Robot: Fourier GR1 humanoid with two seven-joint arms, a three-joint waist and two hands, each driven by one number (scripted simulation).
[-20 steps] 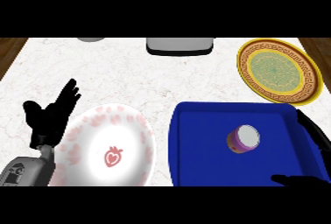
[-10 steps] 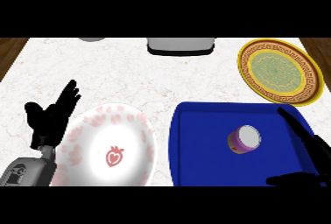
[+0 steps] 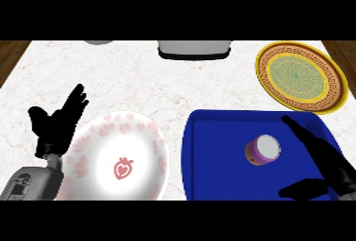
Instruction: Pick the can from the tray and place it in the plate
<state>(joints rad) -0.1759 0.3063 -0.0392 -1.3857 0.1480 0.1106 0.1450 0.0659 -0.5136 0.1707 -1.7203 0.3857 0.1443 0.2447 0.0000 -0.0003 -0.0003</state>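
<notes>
A small purple can (image 3: 262, 150) with a pale top stands on the blue tray (image 3: 222, 141) at the lower right. My right hand (image 3: 325, 165) is open over the tray's right side, fingers stretched toward the far edge and thumb low, just right of the can without touching it. A white plate (image 3: 118, 160) with pink marks and a red strawberry lies left of the tray. My left hand (image 3: 57, 123) rests open at the plate's left edge, fingers up.
A yellow patterned plate (image 3: 300, 77) lies at the far right of the marble counter. A grey and black appliance (image 3: 194, 49) stands at the far edge, with a grey object (image 3: 99, 42) to its left. Wood shows at both far corners.
My right hand has moved left and forward over the tray, closer to the can. The left hand, can and plates have not moved.
</notes>
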